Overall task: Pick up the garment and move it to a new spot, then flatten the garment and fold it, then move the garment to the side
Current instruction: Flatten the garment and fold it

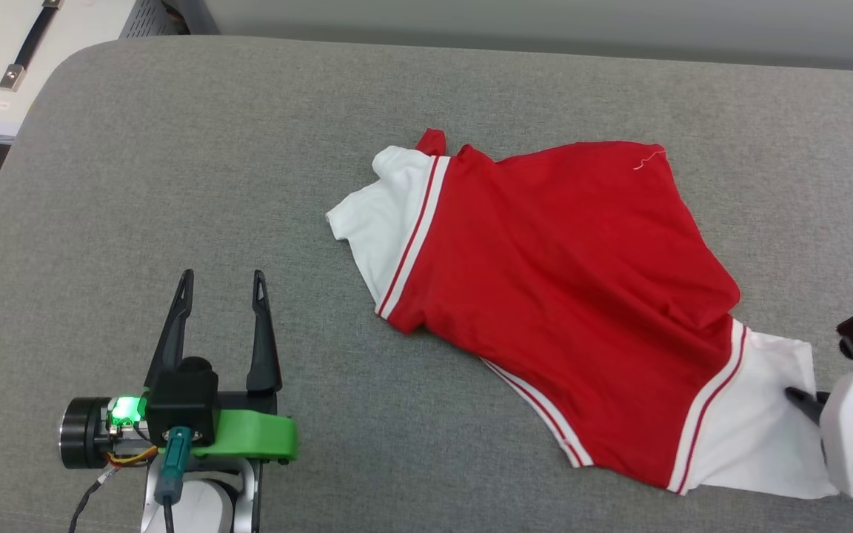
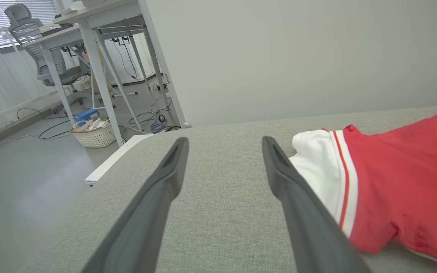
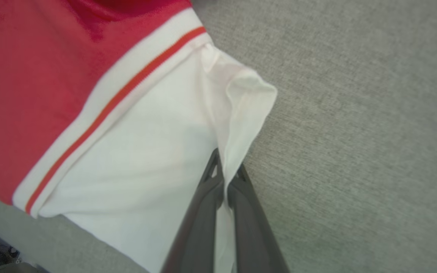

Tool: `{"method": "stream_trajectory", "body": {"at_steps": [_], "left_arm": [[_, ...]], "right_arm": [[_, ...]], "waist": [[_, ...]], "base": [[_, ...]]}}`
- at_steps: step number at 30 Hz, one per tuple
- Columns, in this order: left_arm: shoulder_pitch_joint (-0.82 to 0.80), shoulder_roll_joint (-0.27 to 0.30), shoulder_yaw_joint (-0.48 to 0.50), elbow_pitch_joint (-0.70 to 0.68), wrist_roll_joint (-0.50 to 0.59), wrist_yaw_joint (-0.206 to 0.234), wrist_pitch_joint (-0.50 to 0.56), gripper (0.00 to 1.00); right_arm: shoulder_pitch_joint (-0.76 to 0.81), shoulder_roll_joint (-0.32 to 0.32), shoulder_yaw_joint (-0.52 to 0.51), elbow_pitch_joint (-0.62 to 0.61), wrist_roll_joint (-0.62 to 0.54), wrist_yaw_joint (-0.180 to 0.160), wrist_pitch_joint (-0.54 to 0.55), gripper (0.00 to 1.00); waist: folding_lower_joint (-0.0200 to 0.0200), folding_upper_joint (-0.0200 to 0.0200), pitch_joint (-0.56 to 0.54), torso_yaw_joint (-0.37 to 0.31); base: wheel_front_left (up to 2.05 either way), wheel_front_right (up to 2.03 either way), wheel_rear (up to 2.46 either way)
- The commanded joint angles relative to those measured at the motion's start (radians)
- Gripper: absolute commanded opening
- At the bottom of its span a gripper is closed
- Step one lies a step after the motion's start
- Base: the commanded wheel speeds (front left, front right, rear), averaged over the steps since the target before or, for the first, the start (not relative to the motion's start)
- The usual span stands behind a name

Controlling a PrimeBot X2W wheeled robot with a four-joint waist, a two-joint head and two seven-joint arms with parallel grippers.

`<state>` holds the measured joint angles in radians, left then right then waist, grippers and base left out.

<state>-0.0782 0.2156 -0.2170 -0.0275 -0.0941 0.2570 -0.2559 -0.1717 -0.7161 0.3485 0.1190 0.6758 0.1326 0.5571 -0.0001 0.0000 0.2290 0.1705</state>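
The garment (image 1: 567, 289), a red T-shirt with white sleeves and red-white stripe trim, lies spread at an angle on the grey cushioned surface (image 1: 249, 185), plain red side up. My right gripper (image 1: 797, 396) is at the lower right, shut on the edge of the garment's near white sleeve (image 3: 146, 151); in the right wrist view the white cloth is pinched between the two dark fingers (image 3: 203, 212). My left gripper (image 1: 223, 285) stands open to the left of the garment, fingers pointing away, empty. The far white sleeve (image 2: 317, 167) lies just right of its right finger (image 2: 290, 189).
A pale cabinet (image 1: 19, 52) stands past the surface's far left corner. The left wrist view shows a floor with desks, an office chair (image 2: 25, 34), cables and a white basket (image 2: 93, 134) beyond the surface's edge. A grey wall runs behind.
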Motion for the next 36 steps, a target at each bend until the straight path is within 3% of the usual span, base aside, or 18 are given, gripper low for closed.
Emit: {"method": "stream_trajectory", "body": {"at_steps": [1,8,13,14,15,16,21,27,33,36], "left_arm": [[0.012,-0.008,0.005,0.006,0.011,-0.008,-0.006,1.0],[0.0,-0.032,0.013,0.021,0.031,-0.036,-0.006,1.0],[-0.011,-0.041,0.017,0.035,0.042,-0.056,-0.006,1.0],[-0.012,-0.04,0.021,0.04,0.044,-0.059,-0.006,1.0],[-0.014,-0.039,0.024,0.043,0.045,-0.061,-0.006,1.0],[-0.016,-0.037,0.028,0.046,0.046,-0.064,-0.006,1.0],[-0.034,-0.014,0.044,0.066,0.045,-0.1,-0.006,1.0],[-0.111,0.033,0.067,0.121,0.005,-0.212,-0.006,1.0],[-0.257,0.095,0.054,0.249,-0.03,-0.332,0.003,1.0],[-0.339,0.12,0.026,0.31,-0.077,-0.37,0.074,1.0]], "right_arm": [[-0.018,-0.011,-0.018,0.019,0.011,-0.002,-0.002,0.0],[-0.065,-0.046,-0.089,0.158,0.018,-0.002,0.005,0.0],[-0.097,-0.029,-0.099,0.25,-0.009,-0.002,-0.033,0.0],[-0.101,-0.015,-0.099,0.256,-0.006,-0.002,-0.05,0.17],[-0.105,-0.006,-0.101,0.258,-0.007,-0.002,-0.069,0.73],[-0.108,0.001,-0.102,0.258,-0.013,-0.002,-0.09,1.0],[-0.102,0.052,-0.158,0.227,-0.06,-0.002,-0.256,1.0],[-0.051,0.128,-0.294,0.1,-0.207,-0.002,-0.431,1.0],[0.027,0.262,-0.415,-0.092,-0.346,-0.002,-0.488,1.0],[0.065,0.319,-0.433,-0.165,-0.388,-0.002,-0.483,1.0]], "waist": [[0.0001,0.0,-0.002,0.004],[0.0001,0.0,0.005,0.026],[0.0001,0.0,0.004,0.035],[0.0001,0.0,-0.001,0.032],[0.0001,0.0,-0.005,0.029],[0.0001,0.0,-0.009,0.026],[0.0001,0.0,-0.041,-0.002],[0.0001,0.0,-0.061,-0.047],[0.0001,0.0,-0.063,-0.087],[0.0001,0.0,-0.061,-0.104]], "base": [[0.0,0.0,0.0],[0.0,0.0,0.0],[0.0,0.0,0.0],[0.0,0.0,0.0],[0.0,0.0,0.0],[0.0,0.0,0.0],[0.0,0.0,0.0],[0.0,0.0,0.0],[0.0,0.0,0.0],[0.0,0.0,0.0]]}}
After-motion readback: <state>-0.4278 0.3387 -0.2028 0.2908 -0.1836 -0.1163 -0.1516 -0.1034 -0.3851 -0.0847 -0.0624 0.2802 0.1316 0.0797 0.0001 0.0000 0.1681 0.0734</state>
